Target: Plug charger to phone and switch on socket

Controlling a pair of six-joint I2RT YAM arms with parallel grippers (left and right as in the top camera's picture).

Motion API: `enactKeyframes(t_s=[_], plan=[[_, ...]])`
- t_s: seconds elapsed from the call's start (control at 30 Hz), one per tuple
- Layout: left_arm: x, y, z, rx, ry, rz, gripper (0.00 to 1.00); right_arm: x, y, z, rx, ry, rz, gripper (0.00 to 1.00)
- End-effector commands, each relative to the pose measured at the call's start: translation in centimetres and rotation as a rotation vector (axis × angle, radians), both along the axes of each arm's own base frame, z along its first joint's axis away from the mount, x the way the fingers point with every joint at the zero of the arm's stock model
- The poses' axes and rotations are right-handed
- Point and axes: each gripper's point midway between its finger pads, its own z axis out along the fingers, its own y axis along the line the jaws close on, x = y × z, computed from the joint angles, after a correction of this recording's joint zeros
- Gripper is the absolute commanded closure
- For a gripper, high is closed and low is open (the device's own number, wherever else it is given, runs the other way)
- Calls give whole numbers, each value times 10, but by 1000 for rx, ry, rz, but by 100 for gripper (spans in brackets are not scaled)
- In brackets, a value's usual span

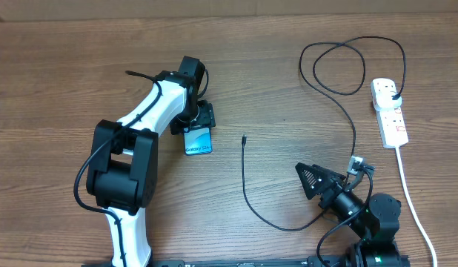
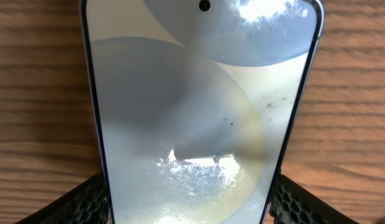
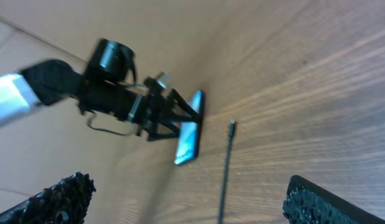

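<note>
The phone point(image 1: 198, 141) shows a light blue screen left of centre, and my left gripper point(image 1: 198, 119) is shut on its far end. In the left wrist view the phone point(image 2: 199, 106) fills the frame, with both black fingers of the left gripper point(image 2: 189, 202) against its dark edges. The charger, a thin black cable point(image 1: 244, 178), has its tip point(image 1: 244, 138) on the wood just right of the phone. It runs in loops to a white plug point(image 1: 393, 92) in the white socket strip point(image 1: 390, 115). My right gripper point(image 1: 314, 180) is open and empty, pointing at the cable point(image 3: 225, 174) and the phone point(image 3: 188, 135).
The socket's thick white cord point(image 1: 411, 196) runs down the right side past the right arm's base. The cable makes a large loop point(image 1: 340, 67) at the back right. The left arm point(image 1: 133, 141) stretches over the left part of the wooden table point(image 1: 66, 74).
</note>
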Motion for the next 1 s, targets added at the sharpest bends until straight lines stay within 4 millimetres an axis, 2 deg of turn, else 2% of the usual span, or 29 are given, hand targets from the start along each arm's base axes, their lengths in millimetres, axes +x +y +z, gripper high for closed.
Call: enactKeyframes(t_s=[0.0,0.17,0.33,0.53,0.77,0.97], plan=[[-3,-18,-5,-88,62,15,76,5,-1,20,-81,-49,12,1],[4,-21,9,-94,53,14,76,9,-3,13,-157,26,28,1],[2,-29,12,-143,67,11,75,14,2,5,-170,90,54,1],[-1,-34,13,-170,83,10,75,16,16,12,-207,79,126,1],[-4,-45,17,-244,106,11,75,9,49,0,-276,84,238,1],[-5,-49,21,-292,126,45,75,22,83,-17,-316,76,253,0]])
